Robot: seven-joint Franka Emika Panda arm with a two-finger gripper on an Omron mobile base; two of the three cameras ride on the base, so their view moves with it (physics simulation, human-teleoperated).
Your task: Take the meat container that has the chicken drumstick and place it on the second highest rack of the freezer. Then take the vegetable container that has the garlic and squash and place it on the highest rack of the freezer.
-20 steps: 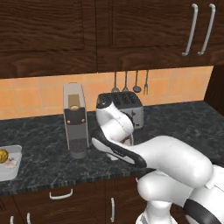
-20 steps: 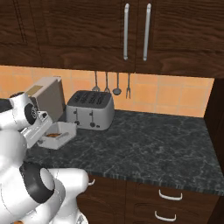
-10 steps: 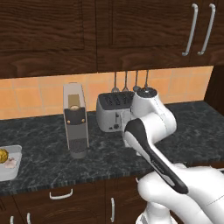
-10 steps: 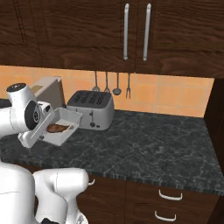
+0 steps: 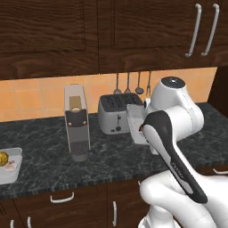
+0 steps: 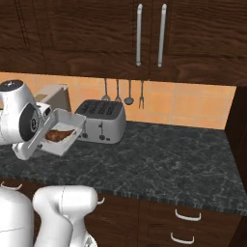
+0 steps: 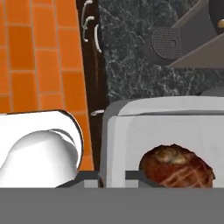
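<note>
My gripper (image 6: 44,131) is shut on the near rim of the meat container (image 6: 61,131), a white tray held in the air above the counter, in front of the toaster. The tray is tilted, and the reddish-brown chicken drumstick (image 6: 58,136) lies inside it. In the hand view the drumstick (image 7: 177,166) rests on the tray's floor, just past my gripper (image 7: 111,176). My arm covers most of the tray (image 5: 135,125) in the left base view. The vegetable container (image 5: 10,171) sits at the counter's far left with the yellow squash (image 5: 3,158) and the garlic (image 5: 11,166). The freezer and its racks are out of view.
A tall coffee machine (image 5: 76,122) and a silver toaster (image 6: 101,120) stand on the dark stone counter (image 6: 169,154) against the tiled wall. Utensils (image 6: 123,91) hang above the toaster. Dark wooden cabinets (image 6: 149,34) hang overhead.
The arm has swung to the right and risen, carrying the meat container from beside the coffee machine to in front of the toaster. The grip has stayed shut.
</note>
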